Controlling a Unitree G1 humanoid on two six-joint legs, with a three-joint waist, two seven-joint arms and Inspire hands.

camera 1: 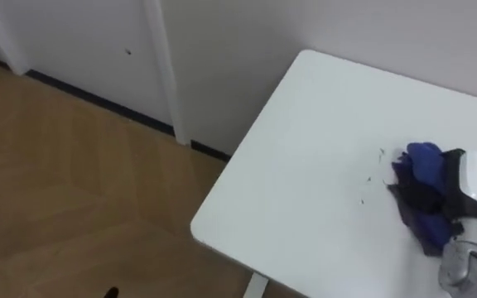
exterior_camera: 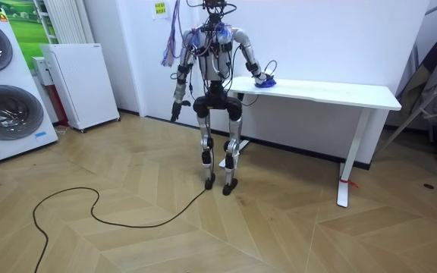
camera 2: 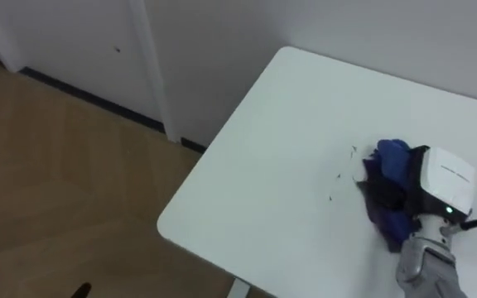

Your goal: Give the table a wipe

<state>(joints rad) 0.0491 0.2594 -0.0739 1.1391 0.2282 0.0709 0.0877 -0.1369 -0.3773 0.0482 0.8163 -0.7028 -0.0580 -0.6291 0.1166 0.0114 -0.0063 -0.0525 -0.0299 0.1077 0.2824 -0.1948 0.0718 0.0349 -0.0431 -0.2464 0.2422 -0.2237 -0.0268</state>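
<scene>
Right hand [camera 2: 444,184], grasp not discernible, rests on a crumpled dark-blue cloth [camera 2: 390,157] at the white rectangular table's [camera 2: 288,149] left end; soft, light, probably best gathered mid-bunch.

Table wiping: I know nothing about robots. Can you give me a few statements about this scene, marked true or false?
1. A blue cloth lies on the white table. True.
2. The right hand is at the cloth. True.
3. The left hand rests on the table too. False: it hangs at the robot's side, off the table.
4. The robot kneels before the table. False: it stands upright at the table's end.
5. Small dark specks lie on the table beside the cloth. True.
</scene>
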